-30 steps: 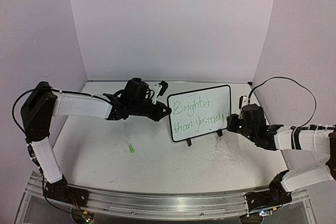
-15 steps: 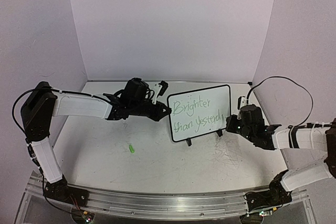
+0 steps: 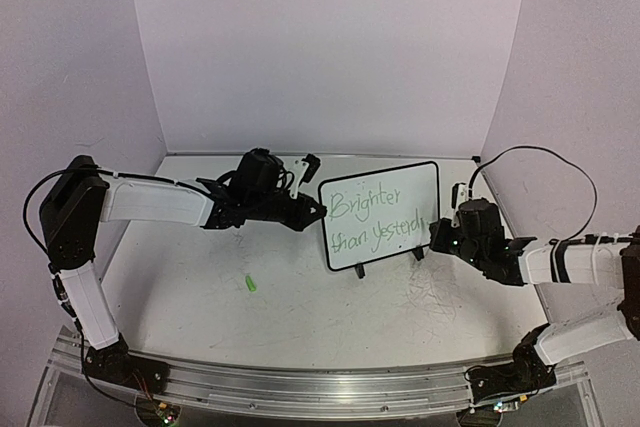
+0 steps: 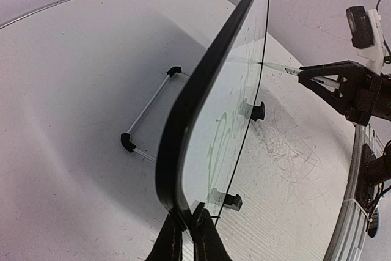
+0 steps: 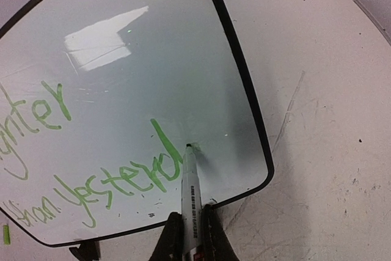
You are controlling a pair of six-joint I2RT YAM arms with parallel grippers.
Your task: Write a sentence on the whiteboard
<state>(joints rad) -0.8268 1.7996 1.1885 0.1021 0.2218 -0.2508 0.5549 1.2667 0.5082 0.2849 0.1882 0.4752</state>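
The whiteboard (image 3: 385,194) stands upright on black feet in the middle of the table, its face towards the arms. The sentence (image 3: 375,219) runs in green over two lines, reading "Brighter" and "than yesterd" (image 5: 110,191). My left gripper (image 3: 318,213) is shut on the whiteboard's left frame edge (image 4: 183,169), pinching it from the side. My right gripper (image 5: 190,227) is shut on a white marker (image 5: 191,194), whose tip touches the whiteboard (image 5: 122,65) just right of the last "d". In the left wrist view the marker (image 4: 278,67) meets the board edge-on.
A small green marker cap (image 3: 250,284) lies on the scuffed white tabletop (image 3: 300,307) left of centre. Grey scribble marks (image 3: 435,297) cover the table in front of the board's right foot. Purple walls close in the back and both sides.
The right gripper with the marker has shifted slightly left along the board's lower right. The left arm and the board have not moved.
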